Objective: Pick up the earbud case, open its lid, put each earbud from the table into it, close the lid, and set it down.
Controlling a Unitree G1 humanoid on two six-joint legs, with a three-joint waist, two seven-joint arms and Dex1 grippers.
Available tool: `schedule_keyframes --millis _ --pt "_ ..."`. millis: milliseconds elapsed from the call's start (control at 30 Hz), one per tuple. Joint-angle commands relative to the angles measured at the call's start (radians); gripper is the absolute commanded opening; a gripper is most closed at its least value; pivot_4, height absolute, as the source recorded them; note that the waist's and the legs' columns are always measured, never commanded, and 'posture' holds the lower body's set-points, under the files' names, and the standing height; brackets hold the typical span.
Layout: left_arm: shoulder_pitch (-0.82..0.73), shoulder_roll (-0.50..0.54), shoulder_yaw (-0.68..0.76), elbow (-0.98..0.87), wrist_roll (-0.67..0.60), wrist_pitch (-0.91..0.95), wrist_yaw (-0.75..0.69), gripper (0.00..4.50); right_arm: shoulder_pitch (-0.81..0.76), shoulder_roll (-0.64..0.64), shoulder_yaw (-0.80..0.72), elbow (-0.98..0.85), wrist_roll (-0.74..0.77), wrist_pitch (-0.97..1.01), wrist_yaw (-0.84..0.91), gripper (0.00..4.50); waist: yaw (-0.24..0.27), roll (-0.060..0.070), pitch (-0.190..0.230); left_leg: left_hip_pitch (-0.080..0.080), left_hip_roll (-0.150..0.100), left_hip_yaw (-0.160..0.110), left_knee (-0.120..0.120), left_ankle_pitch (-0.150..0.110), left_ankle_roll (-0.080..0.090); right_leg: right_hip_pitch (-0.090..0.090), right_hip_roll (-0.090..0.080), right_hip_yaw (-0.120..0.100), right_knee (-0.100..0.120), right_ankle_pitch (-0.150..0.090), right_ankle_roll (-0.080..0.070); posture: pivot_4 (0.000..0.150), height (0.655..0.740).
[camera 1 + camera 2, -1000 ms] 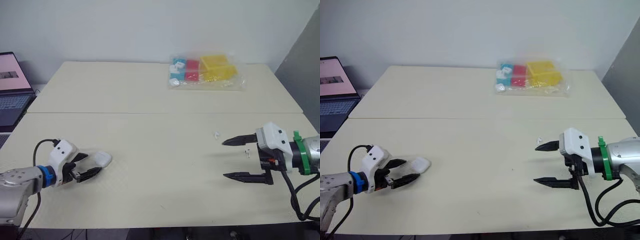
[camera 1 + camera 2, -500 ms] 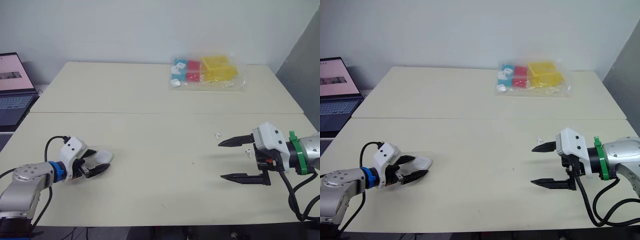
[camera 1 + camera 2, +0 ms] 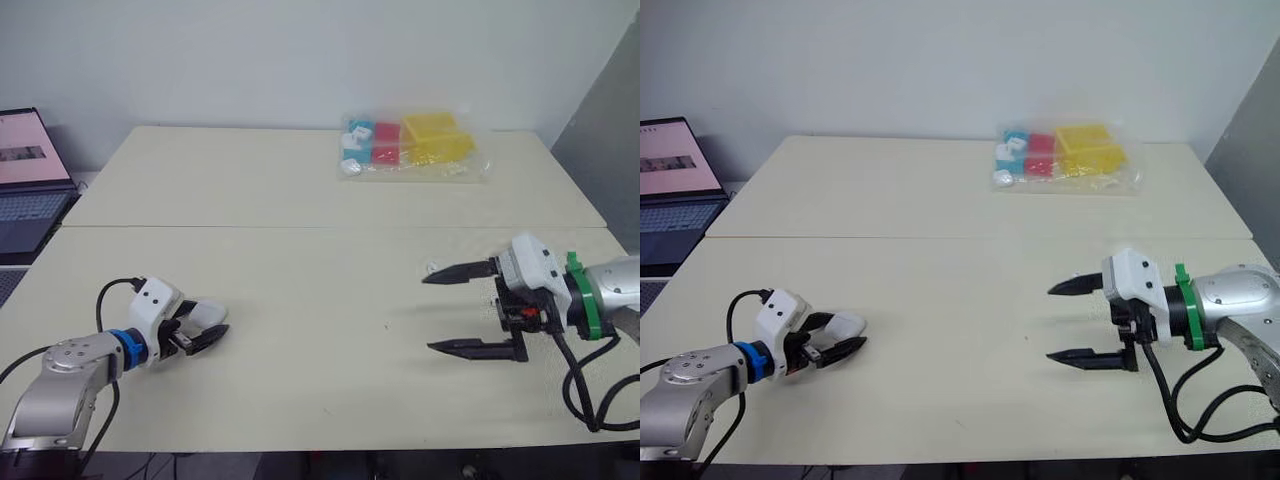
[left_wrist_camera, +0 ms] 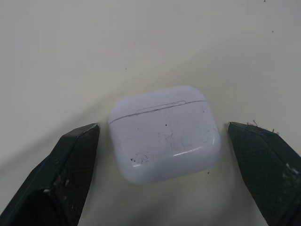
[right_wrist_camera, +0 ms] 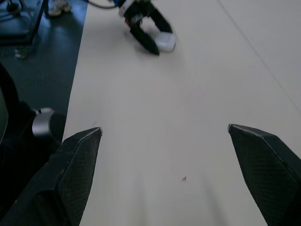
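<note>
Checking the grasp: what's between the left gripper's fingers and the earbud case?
Only bare table on each side. The left wrist view shows the left gripper open, its fingers flanking the earbud case without touching.

We found the scene bright and evenly lit from above, the pale surface point(image 3: 300, 290) washed in soft, diffuse light with no hard-edged shadows. Under the right hand point(image 3: 428, 313) we saw only a faint grey smudge on the surface, and a similar soft shadow lay below the left hand point(image 3: 212, 327). In the left wrist view the earbud case point(image 4: 164, 132) carried a small bright highlight near its lower edge, and a broad, dim band of shadow crossed the surface beside it. The plastic bag point(image 3: 415, 148) at the far side gave off slight glints. The laptop screen point(image 3: 20, 150) glowed pale. In the right wrist view the floor point(image 5: 47, 61) lay far darker than the surface.
</note>
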Motion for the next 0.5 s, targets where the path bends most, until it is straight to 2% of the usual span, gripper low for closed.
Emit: schedule_keyframes --millis 33,367,500 --pt "-0.002 -0.017 -0.039 0.007 0.006 0.025 0.01 4.5 -0.059 0.019 0.022 0.003 0.024 0.035 -0.034 4.49 0.002 0.0 0.0 0.0 0.0 0.0 0.0 0.0 0.0 0.0 0.0 0.0 0.0 0.0 0.0 0.15 0.7358" --pt "-0.008 -0.033 -0.057 0.003 0.006 0.052 0.037 4.5 -0.088 0.03 0.067 0.005 0.003 0.035 -0.037 4.49 0.009 0.002 -0.001 0.0 0.0 0.001 0.0 0.0 0.0 0.0 -0.001 0.0 -0.001 0.0 0.0 0.15 0.7358" --pt "0.005 -0.032 -0.057 0.0 0.006 0.049 0.04 3.65 -0.086 0.031 0.065 0.006 0.002 0.035 -0.04 4.5 0.008 0.002 -0.001 0.0 0.0 0.0 0.0 0.0 0.0 0.0 -0.001 0.0 0.0 0.0 0.0 0.15 0.7358"
